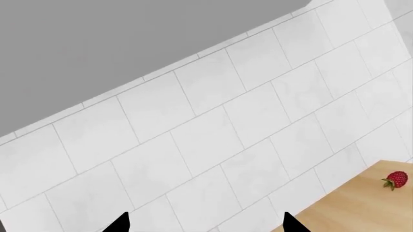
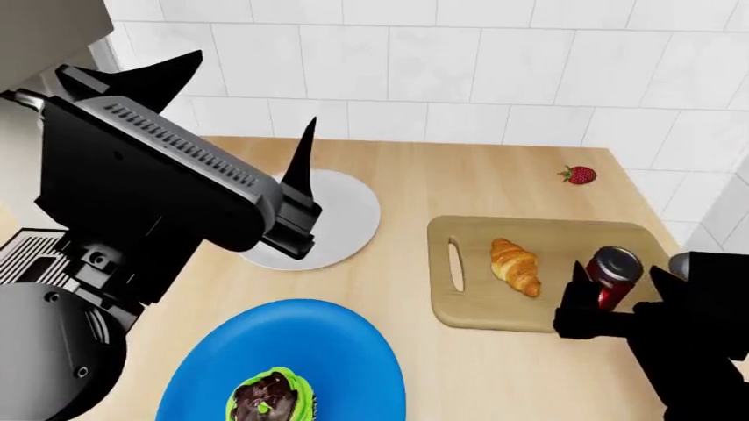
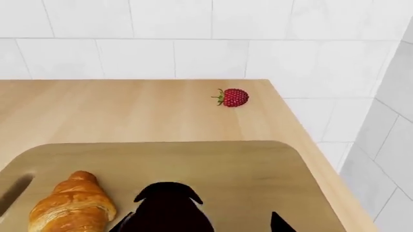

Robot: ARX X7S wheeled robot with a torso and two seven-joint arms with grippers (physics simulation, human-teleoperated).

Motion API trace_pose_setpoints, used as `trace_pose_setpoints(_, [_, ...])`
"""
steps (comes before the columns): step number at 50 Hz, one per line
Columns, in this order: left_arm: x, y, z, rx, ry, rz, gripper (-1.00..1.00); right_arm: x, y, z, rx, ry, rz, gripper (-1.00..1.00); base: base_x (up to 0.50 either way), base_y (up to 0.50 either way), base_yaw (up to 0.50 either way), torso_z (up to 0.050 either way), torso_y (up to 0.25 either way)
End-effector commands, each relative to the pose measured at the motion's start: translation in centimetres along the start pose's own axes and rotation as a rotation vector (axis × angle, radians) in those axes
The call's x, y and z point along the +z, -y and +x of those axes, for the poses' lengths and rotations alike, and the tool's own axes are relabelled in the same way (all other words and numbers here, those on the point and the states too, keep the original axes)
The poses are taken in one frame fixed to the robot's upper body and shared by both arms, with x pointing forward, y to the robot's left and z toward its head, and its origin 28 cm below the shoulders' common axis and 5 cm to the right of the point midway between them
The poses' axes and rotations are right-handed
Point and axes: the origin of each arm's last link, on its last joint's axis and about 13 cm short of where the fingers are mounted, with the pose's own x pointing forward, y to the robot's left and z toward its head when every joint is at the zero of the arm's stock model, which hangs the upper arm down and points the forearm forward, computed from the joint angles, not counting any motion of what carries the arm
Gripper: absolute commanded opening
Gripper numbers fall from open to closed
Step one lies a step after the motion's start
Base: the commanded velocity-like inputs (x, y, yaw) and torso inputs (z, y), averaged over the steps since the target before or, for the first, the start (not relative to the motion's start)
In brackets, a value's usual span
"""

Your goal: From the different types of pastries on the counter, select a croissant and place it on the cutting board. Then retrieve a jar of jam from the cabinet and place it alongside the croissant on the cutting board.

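Cutting board (image 2: 468,307): right on surface (image 2: 468,175), bearing croissant (image 2: 515,266) left of jam jar (image 2: 612,270) (strawberry (image 2: 577,174) behind); plates left.

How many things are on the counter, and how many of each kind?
Plates: 2, grey plate and blue plate
Pastries: 2, croissant and cupcake
Cutting board: 1
Jar of jam: 1, on the cutting board
Strawberry: 1
Total: 7
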Motion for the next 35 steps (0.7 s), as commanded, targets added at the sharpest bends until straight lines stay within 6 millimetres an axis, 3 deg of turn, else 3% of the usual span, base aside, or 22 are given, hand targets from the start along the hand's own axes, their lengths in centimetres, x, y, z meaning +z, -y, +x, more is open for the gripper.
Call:
trace_pose_setpoints(1, [0.0, 0.0, 0.0, 0.000, 0.000, -0.001, 1.00, 1.2, -0.4, -0.5, 0.033, 0.041, -0.014, 1.00, 0.00, 0.00, 0.00, 0.000, 0.000])
trace_pose_setpoints(22, [0.1, 0.0, 0.0, -0.001, 0.002, -0.001, 1.00, 4.6, -1.3, -1.9, 0.100, 0.132, -0.043, 1.00, 0.00, 0.00, 0.00, 0.000, 0.000])
trace_pose_setpoints(35, [0.0, 0.0, -0.1, 0.000, -0.002, -0.001, 1.00, 8.2, -0.9, -5.0, 0.114, 0.241, -0.082, 1.00, 0.00, 0.00, 0.00, 0.000, 0.000])
